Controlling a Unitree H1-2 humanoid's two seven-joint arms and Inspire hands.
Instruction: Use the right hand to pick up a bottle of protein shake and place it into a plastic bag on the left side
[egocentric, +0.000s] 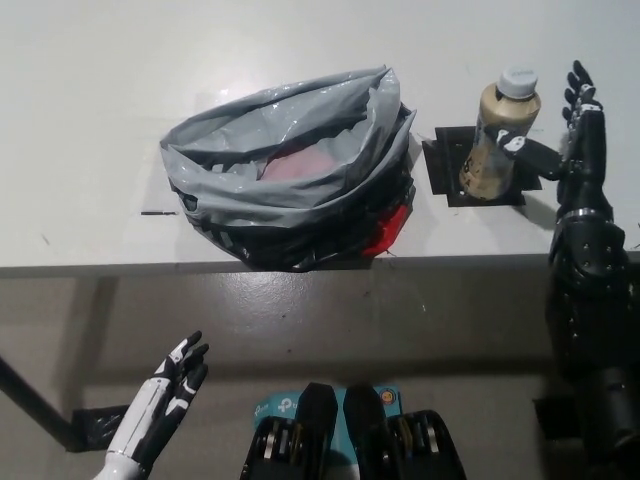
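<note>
Right now your right hand is open and holds nothing. Its fingers point up and away from you, and its thumb reaches across to the bottle. The thumb looks like it touches the bottle's side, but you cannot be sure from up here. The bottle stands on the black square near the front edge of the surface, just to the right of the bag.

Be careful, because the bottle is tall and thin. It seems to lean a little already. If you push it with the thumb before the fingers wrap around the other side, it may tip over toward the bag. It could also roll off the front edge, which is close.

If you close too high, near the white cap, the bottle may swing or slip out when you lift. A hold around the middle looks safer.

The bag is soft and crumpled, and its mouth sags. Something red lies inside it. If you carry the bottle too low, it may bump the rim, push the bag along, or fold the opening shut. If you let go too early, the bottle may land on the rim and fall out.

Your left hand rests low at the lower left, open and empty, well away from everything.
</note>
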